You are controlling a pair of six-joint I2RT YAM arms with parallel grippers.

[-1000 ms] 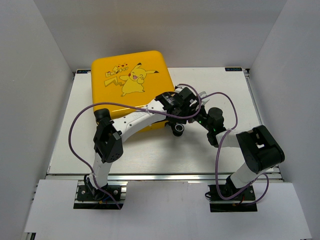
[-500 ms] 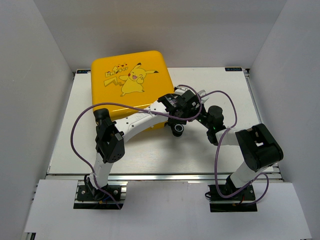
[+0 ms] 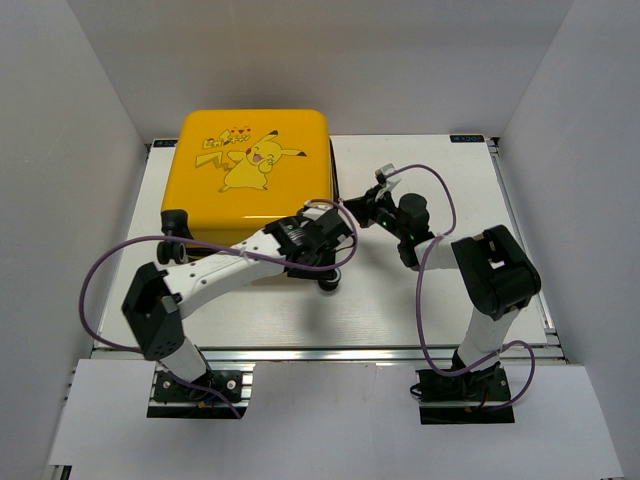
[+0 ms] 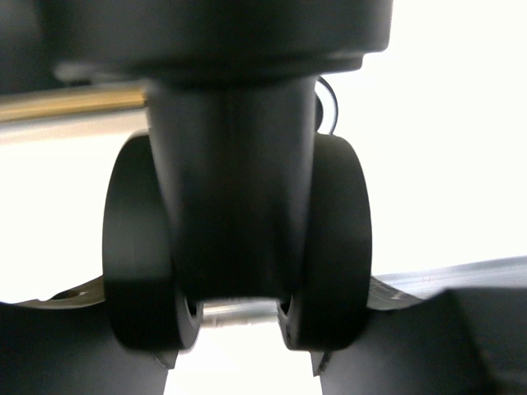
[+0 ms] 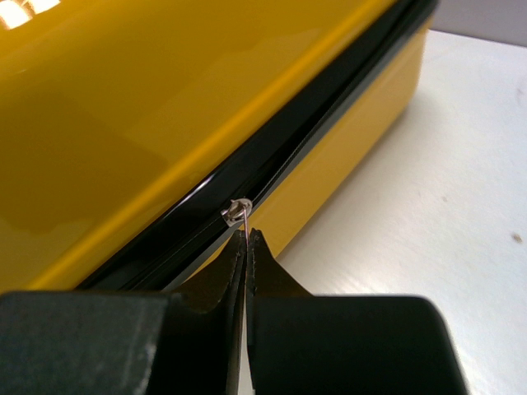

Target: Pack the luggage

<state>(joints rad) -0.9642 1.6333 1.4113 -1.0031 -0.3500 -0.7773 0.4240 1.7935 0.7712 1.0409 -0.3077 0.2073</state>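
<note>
Two pincers of mine meet the closed yellow luggage [image 3: 255,190], lying flat at the bench's [image 3: 420,290] far left. My right pincer [image 5: 245,239] pinches the zipper pull [image 5: 238,210] on its side seam. My left pincer [image 4: 239,350] straddles a black wheel [image 4: 239,206]; whether it grips, I cannot tell.

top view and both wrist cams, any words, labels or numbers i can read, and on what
Lettering on the luggage lid, left of the cartoon: too small to read.
Dark tags at the table's far corners: too small to read.
Both wrist views: no text.
</note>
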